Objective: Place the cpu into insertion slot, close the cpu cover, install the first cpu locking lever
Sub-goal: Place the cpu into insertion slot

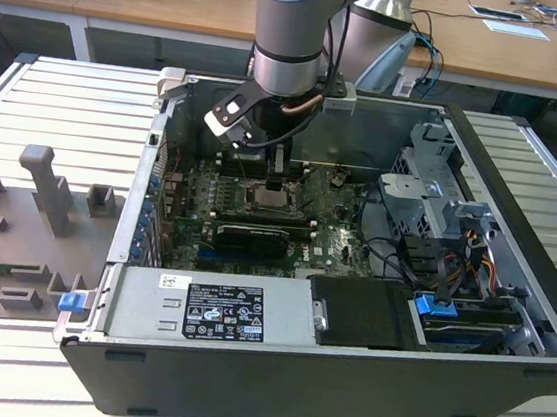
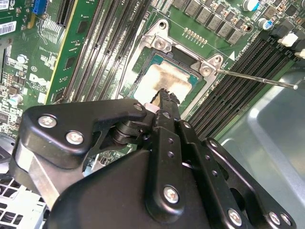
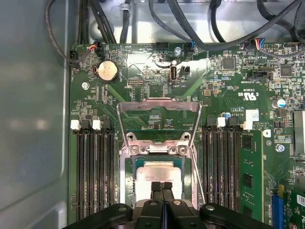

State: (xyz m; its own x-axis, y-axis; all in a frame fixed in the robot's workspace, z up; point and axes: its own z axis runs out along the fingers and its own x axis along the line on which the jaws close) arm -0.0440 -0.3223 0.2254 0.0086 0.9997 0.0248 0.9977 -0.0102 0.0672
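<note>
Exterior view: the arm (image 1: pixel 291 29) reaches down into an open computer case (image 1: pixel 268 389). The jaws hang just over the cpu (image 1: pixel 265 199), and a black card (image 1: pixel 251 236) lies at its 6 o'clock.

First wrist view: the jaws are clenched together on nothing, tips at the cpu's lower part. The cover (image 3: pixel 159 102) stands raised.

Second wrist view: the cpu sits in the slot (image 2: pixel 180 58), and a thin lever (image 2: pixel 252 78) juts out unlatched.

Pale wooden desks (image 1: pixel 171 0) with scattered papers (image 1: pixel 516 28) behind a ribbed grey metal worktable (image 1: pixel 59 103)
</note>
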